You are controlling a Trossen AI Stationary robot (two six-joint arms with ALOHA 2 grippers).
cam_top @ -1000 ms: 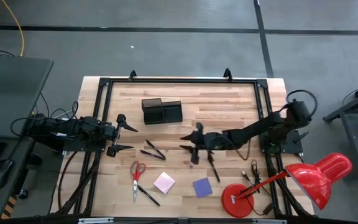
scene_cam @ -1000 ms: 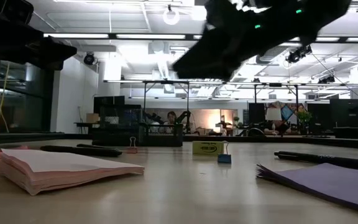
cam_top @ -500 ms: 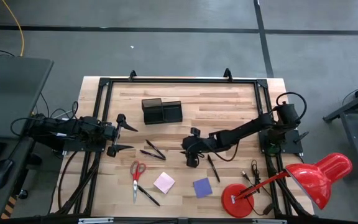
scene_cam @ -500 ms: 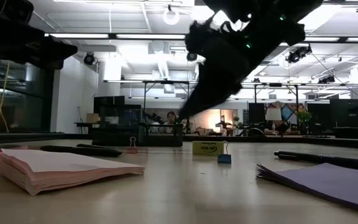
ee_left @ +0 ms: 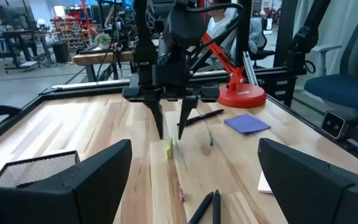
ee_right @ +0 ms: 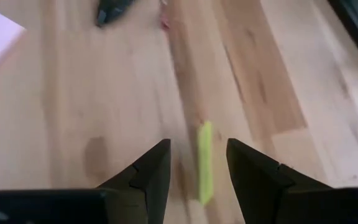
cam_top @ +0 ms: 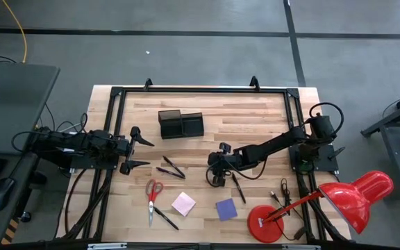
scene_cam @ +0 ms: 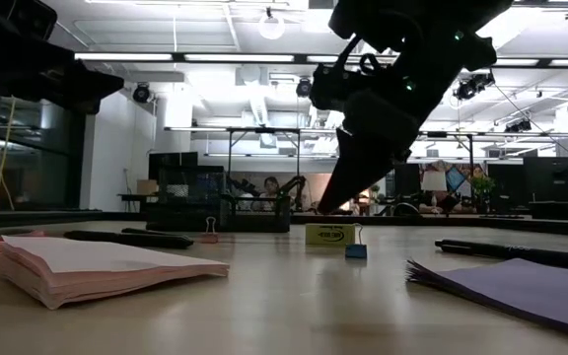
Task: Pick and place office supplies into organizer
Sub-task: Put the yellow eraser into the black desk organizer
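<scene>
From above, my right jaws (cam_top: pixel 217 173) hang low over the middle of the tabletop (cam_top: pixel 255 111), so I can reach something small there. My left jaws (cam_top: pixel 136 149) wait wide open, holding nothing, near the black organizer (cam_top: pixel 180 123). The red scissors (cam_top: pixel 153 194), pink pad (cam_top: pixel 183 203) and purple pad (cam_top: pixel 226 208) lie apart near the front.

From the low view, a little yellow block (scene_cam: pixel 331 235) stands up on the wood, right under my dark tips.

From the left wrist, my right jaws are open, one on each side of the block (ee_left: pixel 169 148).

From the right wrist, the block (ee_right: pixel 205 160) looks thin and bright, between my open fingers (ee_right: pixel 151 171). I hold nothing yet.
</scene>
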